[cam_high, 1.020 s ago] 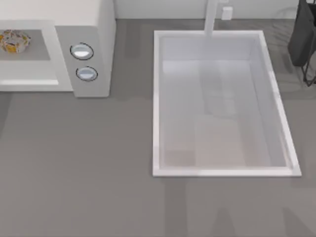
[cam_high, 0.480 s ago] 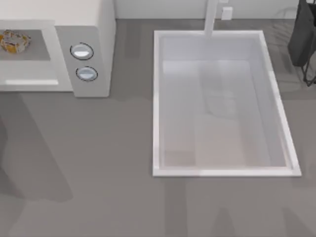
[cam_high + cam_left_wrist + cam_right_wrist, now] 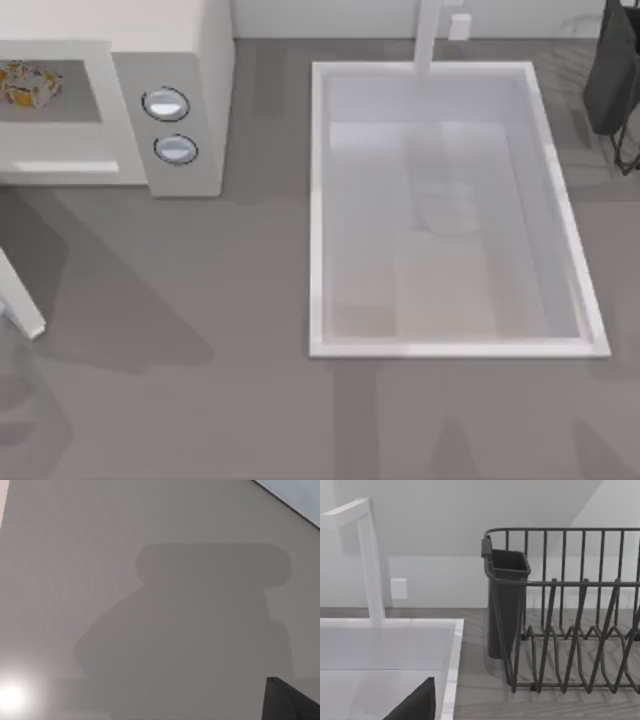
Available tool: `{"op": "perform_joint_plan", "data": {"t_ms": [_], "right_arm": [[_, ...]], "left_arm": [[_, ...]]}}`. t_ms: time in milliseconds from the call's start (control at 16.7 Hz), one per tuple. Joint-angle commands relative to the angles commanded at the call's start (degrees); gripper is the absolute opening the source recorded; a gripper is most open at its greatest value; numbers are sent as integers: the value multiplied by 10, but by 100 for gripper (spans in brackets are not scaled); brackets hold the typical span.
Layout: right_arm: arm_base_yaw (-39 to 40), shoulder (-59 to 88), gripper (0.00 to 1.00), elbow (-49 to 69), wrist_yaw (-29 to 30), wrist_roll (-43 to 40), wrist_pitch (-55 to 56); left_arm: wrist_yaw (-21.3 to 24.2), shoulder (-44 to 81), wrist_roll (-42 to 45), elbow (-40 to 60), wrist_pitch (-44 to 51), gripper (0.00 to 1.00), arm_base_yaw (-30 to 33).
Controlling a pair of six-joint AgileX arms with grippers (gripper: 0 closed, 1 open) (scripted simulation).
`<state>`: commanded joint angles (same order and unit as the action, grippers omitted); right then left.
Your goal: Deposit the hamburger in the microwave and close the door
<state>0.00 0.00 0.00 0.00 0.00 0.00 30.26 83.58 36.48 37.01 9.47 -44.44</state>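
The hamburger point(image 3: 28, 82) sits inside the microwave point(image 3: 180, 60), on the grey floor of its open cavity, left of the two knobs point(image 3: 166, 104). Down from the microwave, at the table's left edge, a white panel edge point(image 3: 22, 305) pokes in — likely the door. Right of the microwave lies the sink point(image 3: 318, 200); neither claw's grip can be told — a dish rack point(image 3: 570, 610) stands beyond the sink.
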Motion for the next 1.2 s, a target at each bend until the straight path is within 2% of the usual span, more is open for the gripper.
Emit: {"op": "perform_joint_plan", "data": {"t_ms": [300,660,780,900,1200], "right_arm": [[0,0,100,0,0,0,0],[0,0,100,0,0,0,0],[0,0,100,0,0,0,0],[0,0,100,0,0,0,0],[0,0,100,0,0,0,0]], "left_arm": [[-59,-107,-97,-94,-36,0,104],[-63,-113,-106,-101,-38,0,111],[-79,-122,-124,-106,-40,0,131],[-109,-139,-158,-117,-41,0,175],[-211,-197,-274,-157,-45,0,342]]}}
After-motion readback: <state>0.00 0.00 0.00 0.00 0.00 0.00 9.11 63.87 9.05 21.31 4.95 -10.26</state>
